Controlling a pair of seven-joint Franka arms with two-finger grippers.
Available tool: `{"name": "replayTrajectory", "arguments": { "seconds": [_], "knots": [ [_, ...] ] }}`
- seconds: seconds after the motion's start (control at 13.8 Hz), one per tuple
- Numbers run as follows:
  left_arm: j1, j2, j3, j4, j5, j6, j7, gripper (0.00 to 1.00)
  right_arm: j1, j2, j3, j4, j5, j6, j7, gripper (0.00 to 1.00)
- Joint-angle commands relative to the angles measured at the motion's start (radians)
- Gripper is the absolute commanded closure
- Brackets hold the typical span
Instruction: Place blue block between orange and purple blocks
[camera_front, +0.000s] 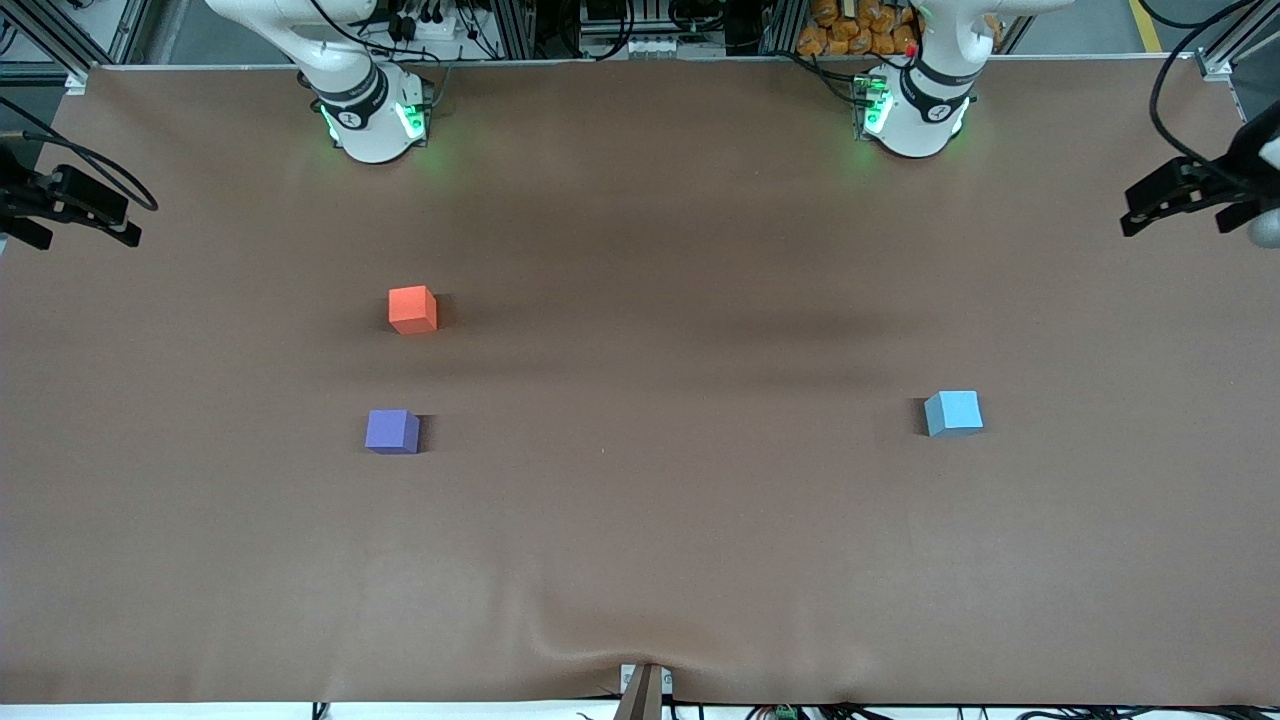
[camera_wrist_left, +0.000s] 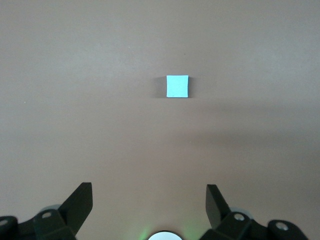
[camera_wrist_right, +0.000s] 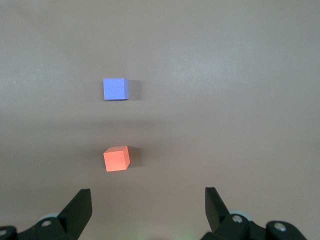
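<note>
The blue block (camera_front: 953, 412) sits on the brown table toward the left arm's end; it also shows in the left wrist view (camera_wrist_left: 177, 86). The orange block (camera_front: 412, 309) and the purple block (camera_front: 392, 431) sit toward the right arm's end, the purple one nearer to the front camera, with a bare gap between them. My left gripper (camera_wrist_left: 149, 192) is open and empty, high over the table with the blue block ahead of it. My right gripper (camera_wrist_right: 148, 196) is open and empty, high over the table near the orange block (camera_wrist_right: 116, 158) and purple block (camera_wrist_right: 115, 89). Both grippers show at the side edges of the front view.
The brown table mat (camera_front: 640, 540) is wrinkled at its near edge (camera_front: 600, 650). My black grippers hang over the table's two ends (camera_front: 70, 205) (camera_front: 1190, 195). The arm bases (camera_front: 370, 115) (camera_front: 915, 110) stand along the table's back edge.
</note>
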Motion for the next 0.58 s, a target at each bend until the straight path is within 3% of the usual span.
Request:
{"name": "replayTrajectory", "arguments": {
  "seconds": [0.0, 0.51],
  "knots": [
    [-0.001, 0.014, -0.003, 0.028, 0.011, -0.023, 0.015, 0.0, -0.014, 0.003, 0.008, 0.018, 0.015, -0.014, 0.003, 0.0],
    [0.011, 0.015, 0.001, 0.029, -0.01, 0.003, 0.015, 0.0, -0.049, 0.003, 0.006, 0.018, 0.015, -0.008, 0.001, 0.0]
  ]
}}
